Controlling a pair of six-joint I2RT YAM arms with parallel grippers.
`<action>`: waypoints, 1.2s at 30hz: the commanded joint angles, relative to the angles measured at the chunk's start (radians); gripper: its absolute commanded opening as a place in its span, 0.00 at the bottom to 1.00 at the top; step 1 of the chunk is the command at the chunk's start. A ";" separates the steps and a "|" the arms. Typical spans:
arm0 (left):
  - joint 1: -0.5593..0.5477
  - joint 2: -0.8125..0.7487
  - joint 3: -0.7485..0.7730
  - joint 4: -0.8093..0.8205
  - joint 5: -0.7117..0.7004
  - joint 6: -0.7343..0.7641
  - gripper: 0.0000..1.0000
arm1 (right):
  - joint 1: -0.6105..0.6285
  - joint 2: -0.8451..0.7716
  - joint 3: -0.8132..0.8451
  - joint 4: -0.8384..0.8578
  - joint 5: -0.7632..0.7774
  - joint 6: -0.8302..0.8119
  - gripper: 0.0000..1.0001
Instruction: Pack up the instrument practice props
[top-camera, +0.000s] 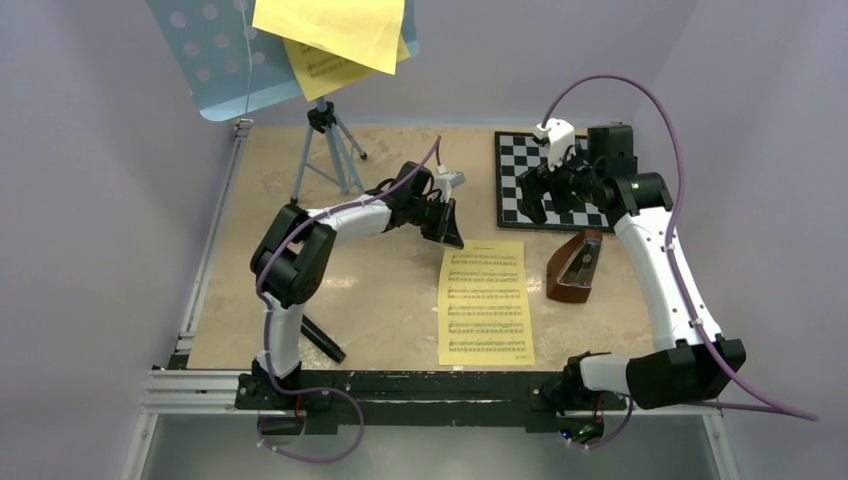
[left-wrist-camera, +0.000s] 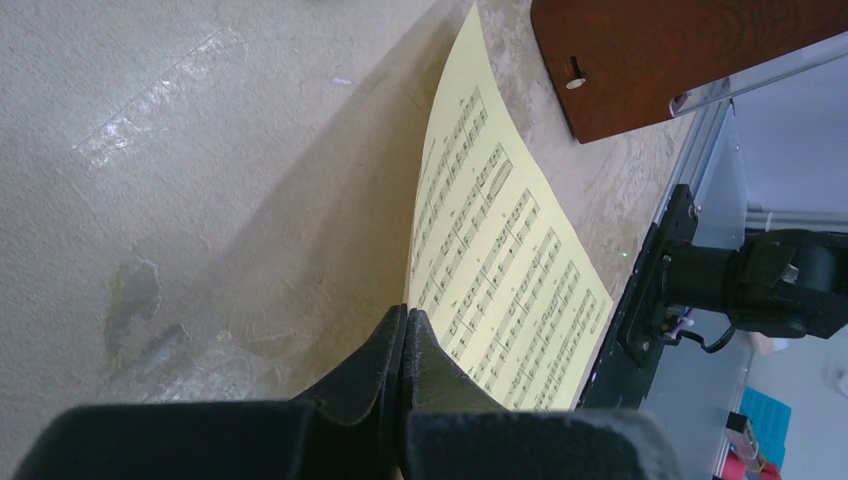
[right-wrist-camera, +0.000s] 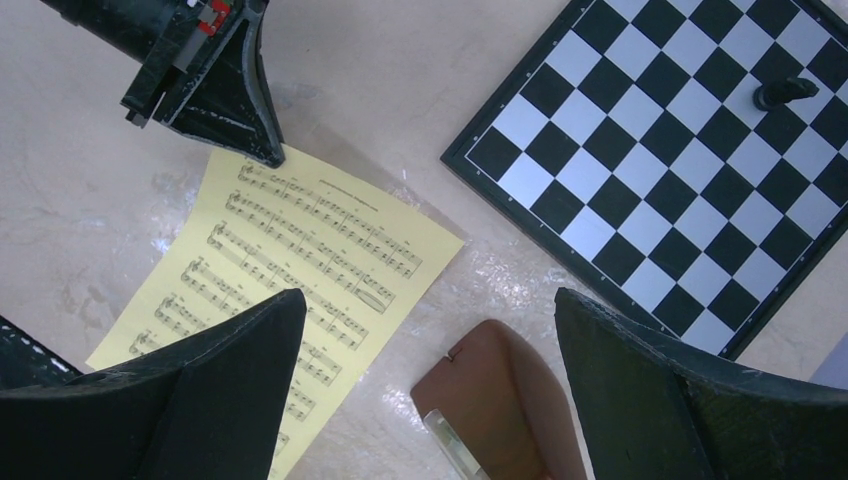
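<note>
Currently pinched: the far left corner of the loose sheet-music page is gripped between the pressed-together fingers of the left gripper. That edge is curled up off the table; the rest of the page lies flat.
Reason for corner grip: a flat sheet offers no other purchase, so the corner is still held from carrying the page, which is now being laid down.
Right gripper: spread wide, nothing held. It is hung above the metronome, with the page and the board's edge also beneath it.
Metronome: brown, on the table between the page and the chessboard, just beside both, untouched.
Music stand: light blue, upright on its tripod at the far left. More yellow pages are propped on its perforated tray.
Judged step: the loose page is being laid on the table and is about to be let go; the metronome is likely meant for the right arm.
Risk: thin paper may be creased or may slip from a single pinched corner.
Container: none is seen.
</note>
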 joint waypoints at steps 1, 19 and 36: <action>-0.007 0.015 0.055 0.013 -0.030 -0.026 0.00 | -0.004 -0.029 0.002 0.003 -0.013 0.013 0.99; 0.009 -0.529 -0.257 -0.126 -0.198 0.592 0.99 | 0.016 0.049 0.273 0.037 -0.181 -0.049 0.98; 0.373 -1.149 0.153 -0.381 -0.422 0.758 0.93 | 0.189 0.331 0.732 0.406 -0.252 -0.069 0.97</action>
